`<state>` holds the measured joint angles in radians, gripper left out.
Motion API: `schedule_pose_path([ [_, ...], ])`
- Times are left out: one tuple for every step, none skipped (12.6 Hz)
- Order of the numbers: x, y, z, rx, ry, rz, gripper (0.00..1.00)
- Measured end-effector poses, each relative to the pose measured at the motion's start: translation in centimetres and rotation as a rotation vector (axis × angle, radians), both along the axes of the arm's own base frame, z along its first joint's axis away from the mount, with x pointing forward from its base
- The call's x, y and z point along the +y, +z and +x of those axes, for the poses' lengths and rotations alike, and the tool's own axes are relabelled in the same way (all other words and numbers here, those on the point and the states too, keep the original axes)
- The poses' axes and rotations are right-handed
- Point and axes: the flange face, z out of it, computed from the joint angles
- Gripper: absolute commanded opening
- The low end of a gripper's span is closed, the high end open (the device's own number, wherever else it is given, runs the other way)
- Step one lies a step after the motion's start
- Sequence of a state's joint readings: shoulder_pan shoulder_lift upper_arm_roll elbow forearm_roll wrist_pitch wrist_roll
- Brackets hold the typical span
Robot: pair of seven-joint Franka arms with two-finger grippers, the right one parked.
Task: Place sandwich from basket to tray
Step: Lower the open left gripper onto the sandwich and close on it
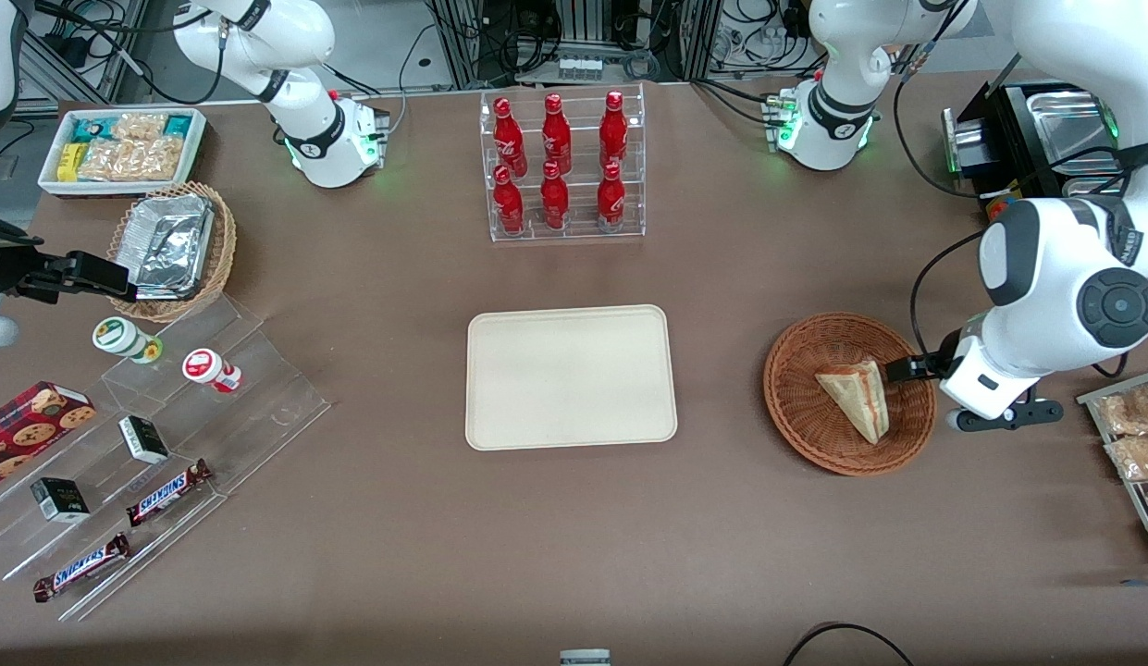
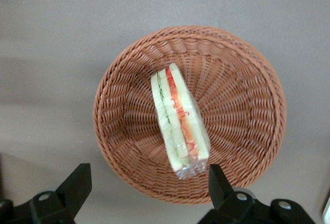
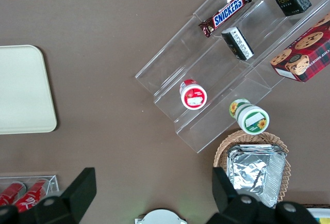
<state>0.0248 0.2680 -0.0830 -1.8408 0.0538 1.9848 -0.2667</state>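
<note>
Brown desk, matte and plain. Round woven wicker basket toward the working arm's end, holding a clear-wrapped triangular sandwich on its side, red, yellow and green layers showing. Gripper hovering over the basket's edge, jaws spread wide, gripping nothing. Flat cream tray with rounded corners mid-desk, well apart from the basket. Clear rack of red bottles farther from the front camera than the tray.
</note>
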Motion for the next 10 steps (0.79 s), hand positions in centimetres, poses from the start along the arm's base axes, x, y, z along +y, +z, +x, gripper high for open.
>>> schedule_pose_path([
  [-0.8,-0.4,-0.1,-0.011,0.053,0.006,1.0],
  [-1.5,-0.8,-0.2,-0.017,0.1,0.012,1.0],
  [-2.0,-1.3,-0.4,-0.024,0.139,0.016,1.0],
  [-2.3,-1.7,-0.5,-0.03,0.174,0.019,1.0],
  [-2.6,-2.0,-0.6,-0.033,0.206,0.022,1.0],
  [-3.0,-2.4,-0.7,-0.034,0.227,0.024,1.0],
  [-3.4,-2.9,-0.8,-0.036,0.235,0.024,1.0],
  [-3.5,-3.5,-0.9,-0.042,0.238,0.022,1.0],
  [-3.6,-4.3,-1.3,-0.053,0.24,0.019,1.0],
  [-3.6,-5.3,-1.7,-0.065,0.24,0.014,1.0],
])
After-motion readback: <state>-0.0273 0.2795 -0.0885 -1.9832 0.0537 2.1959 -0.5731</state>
